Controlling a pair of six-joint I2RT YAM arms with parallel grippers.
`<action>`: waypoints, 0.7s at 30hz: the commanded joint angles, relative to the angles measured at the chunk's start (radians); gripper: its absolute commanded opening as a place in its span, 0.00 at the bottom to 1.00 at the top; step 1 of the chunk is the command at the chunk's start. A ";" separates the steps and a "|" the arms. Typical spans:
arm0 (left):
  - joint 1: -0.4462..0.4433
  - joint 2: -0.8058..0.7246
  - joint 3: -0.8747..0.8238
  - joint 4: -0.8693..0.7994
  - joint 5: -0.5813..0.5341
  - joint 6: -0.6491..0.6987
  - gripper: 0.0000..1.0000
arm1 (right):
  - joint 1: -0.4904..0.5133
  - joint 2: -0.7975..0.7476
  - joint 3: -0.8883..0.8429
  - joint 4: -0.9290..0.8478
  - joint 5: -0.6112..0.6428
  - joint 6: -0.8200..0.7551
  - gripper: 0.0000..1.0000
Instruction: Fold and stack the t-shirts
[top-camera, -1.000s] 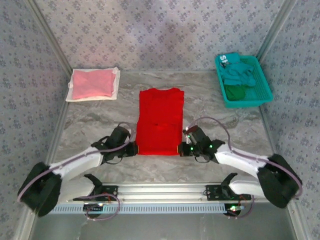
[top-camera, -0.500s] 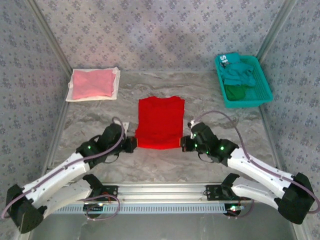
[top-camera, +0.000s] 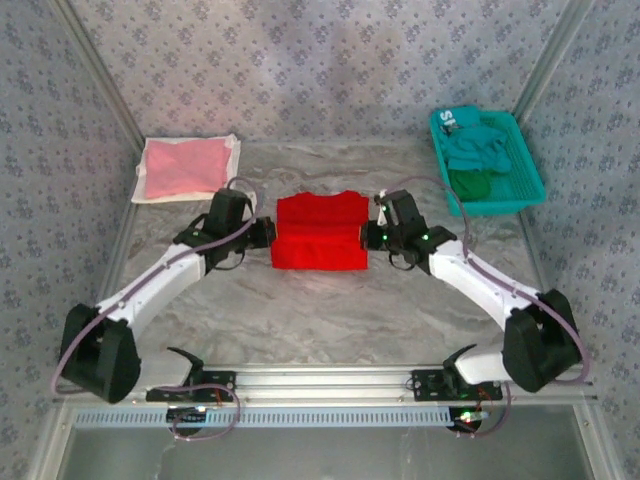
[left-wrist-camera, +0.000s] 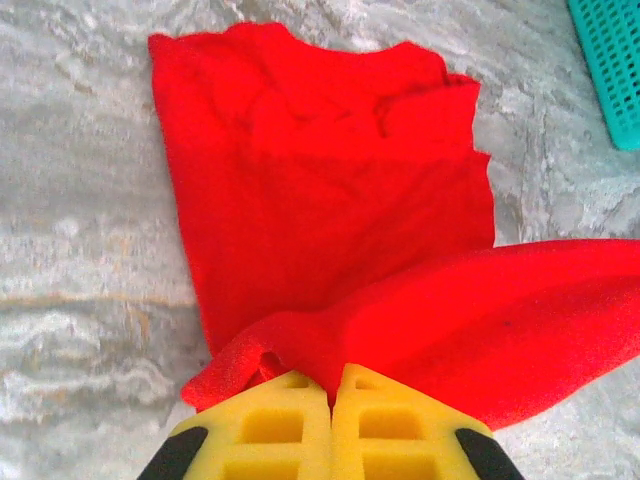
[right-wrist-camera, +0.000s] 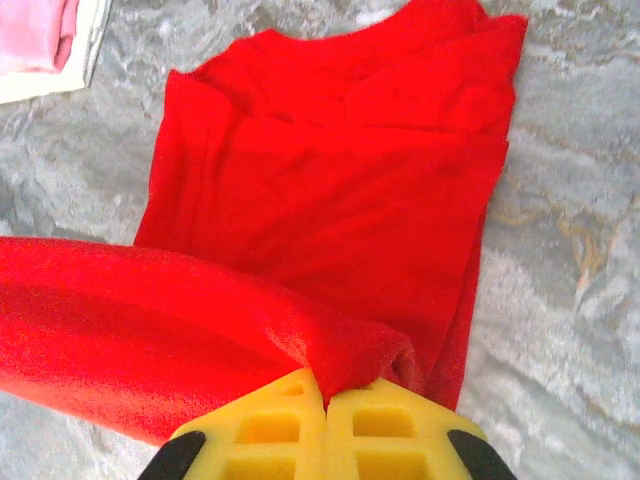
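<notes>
A bright red t-shirt (top-camera: 320, 232) lies mid-table, its near hem lifted and carried over the rest of the shirt. My left gripper (top-camera: 266, 233) is shut on the hem's left corner; the red cloth (left-wrist-camera: 330, 260) is pinched between its yellow pads (left-wrist-camera: 290, 425). My right gripper (top-camera: 368, 236) is shut on the hem's right corner, with red cloth (right-wrist-camera: 330, 200) bunched at its pads (right-wrist-camera: 375, 430). A folded pale pink t-shirt (top-camera: 182, 166) rests on a white sheet (top-camera: 232, 170) at the back left. Teal and dark green t-shirts (top-camera: 475, 155) are heaped in the basket.
A teal mesh basket (top-camera: 520, 190) stands at the back right, its corner (left-wrist-camera: 610, 60) in the left wrist view. Patterned walls close in the back and sides. The marble table (top-camera: 320, 310) is bare between the shirt and the arm bases.
Both grippers carried the red shirt's near hem away from the bases toward the collar, folding the shirt to about half its length. Both arms stretched out further over the table.
</notes>
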 joint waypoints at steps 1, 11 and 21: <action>0.018 0.048 0.089 0.043 0.042 0.057 0.00 | -0.048 0.027 0.073 0.030 -0.008 -0.043 0.00; 0.100 0.356 0.315 0.122 0.073 0.138 0.14 | -0.168 0.301 0.286 0.084 -0.080 -0.104 0.02; 0.122 0.465 0.456 0.097 -0.005 0.129 0.67 | -0.194 0.445 0.489 0.003 -0.093 -0.134 0.36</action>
